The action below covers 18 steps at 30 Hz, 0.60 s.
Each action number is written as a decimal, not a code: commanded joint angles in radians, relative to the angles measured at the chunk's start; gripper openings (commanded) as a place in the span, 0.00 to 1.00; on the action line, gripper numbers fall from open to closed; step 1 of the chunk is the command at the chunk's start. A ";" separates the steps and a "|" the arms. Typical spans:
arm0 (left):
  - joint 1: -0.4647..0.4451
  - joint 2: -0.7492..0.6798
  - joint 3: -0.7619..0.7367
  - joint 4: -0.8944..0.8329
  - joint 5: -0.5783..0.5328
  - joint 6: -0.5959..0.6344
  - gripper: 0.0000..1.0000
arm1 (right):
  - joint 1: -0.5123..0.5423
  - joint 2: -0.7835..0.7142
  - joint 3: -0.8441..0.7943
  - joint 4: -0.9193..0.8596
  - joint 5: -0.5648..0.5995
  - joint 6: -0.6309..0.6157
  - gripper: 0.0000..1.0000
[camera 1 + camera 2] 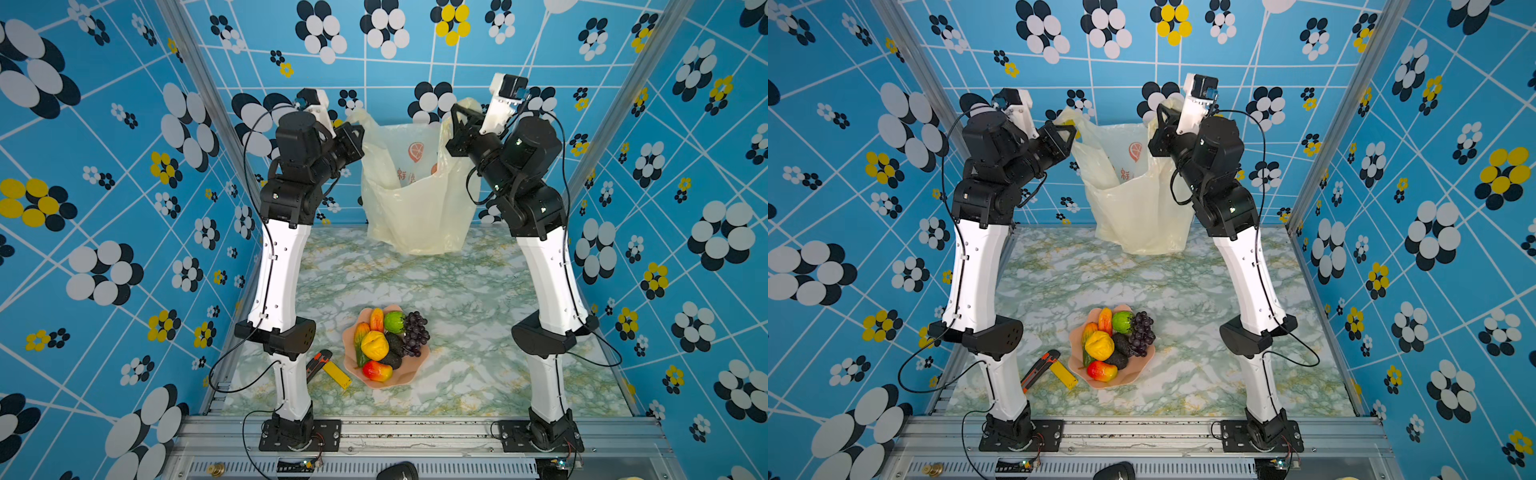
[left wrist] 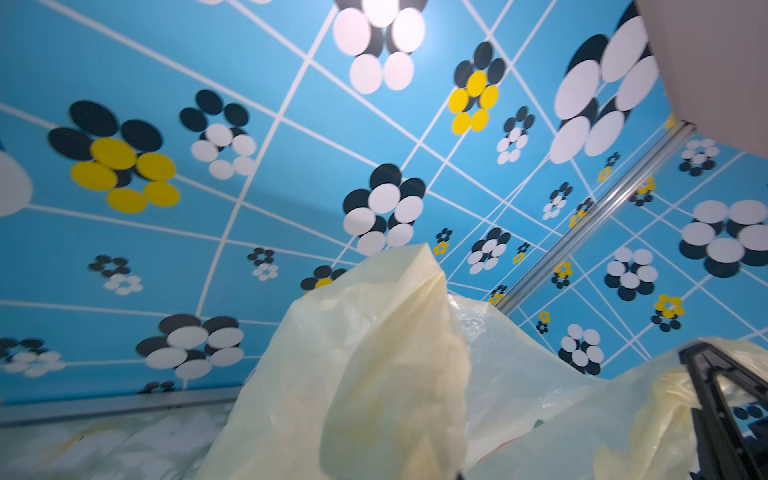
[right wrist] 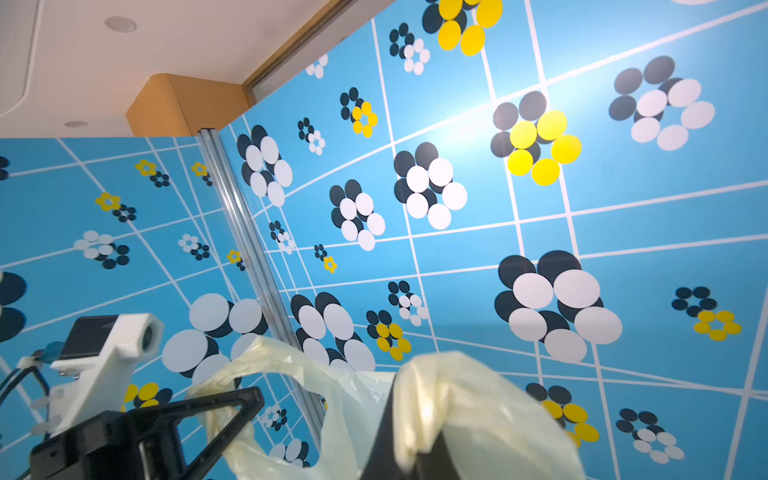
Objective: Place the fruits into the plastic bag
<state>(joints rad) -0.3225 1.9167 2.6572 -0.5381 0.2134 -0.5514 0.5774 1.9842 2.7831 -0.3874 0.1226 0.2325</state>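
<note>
Left claw (image 1: 358, 132) and right claw (image 1: 454, 124) hold one plastic bag (image 1: 415, 203) at the counter's (image 1: 465, 307) far end.
Each claw is pinched tight on one bag handle; eight fruits (image 1: 376, 345) heaped in one pink bowl (image 1: 405, 376), well apart from bag.

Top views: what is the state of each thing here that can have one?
plastic bag: held up by both handles, mouth open.
left gripper: shut on one bag handle.
right gripper: shut on the other handle.
fruits: all piled in the pink bowl.
utility knife: lying on the table, untouched.
</note>
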 commanded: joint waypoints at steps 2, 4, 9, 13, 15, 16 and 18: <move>-0.084 -0.151 -0.095 0.320 0.095 0.165 0.00 | 0.122 -0.260 -0.179 0.178 -0.063 -0.171 0.00; -0.083 -0.198 -0.159 0.320 0.146 0.162 0.00 | 0.186 -0.302 -0.195 0.032 -0.031 -0.261 0.00; -0.101 -0.411 -0.845 0.059 -0.157 0.100 0.00 | 0.188 -0.511 -0.972 -0.062 0.076 -0.056 0.00; 0.046 -0.230 -1.159 -0.290 0.061 -0.052 0.00 | 0.110 -0.480 -1.388 -0.164 0.037 0.242 0.00; 0.066 -0.269 -1.291 -0.224 0.080 -0.080 0.00 | 0.085 -0.495 -1.445 -0.083 0.005 0.328 0.00; 0.067 -0.308 -1.322 -0.174 0.070 -0.093 0.00 | 0.084 -0.498 -1.433 -0.062 0.006 0.326 0.00; 0.066 -0.376 -1.319 -0.109 0.050 -0.119 0.00 | 0.080 -0.478 -1.360 -0.069 0.008 0.294 0.00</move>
<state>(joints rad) -0.2501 1.7134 1.3109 -0.5964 0.2379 -0.6037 0.6632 1.6257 1.3193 -0.4797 0.1375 0.4389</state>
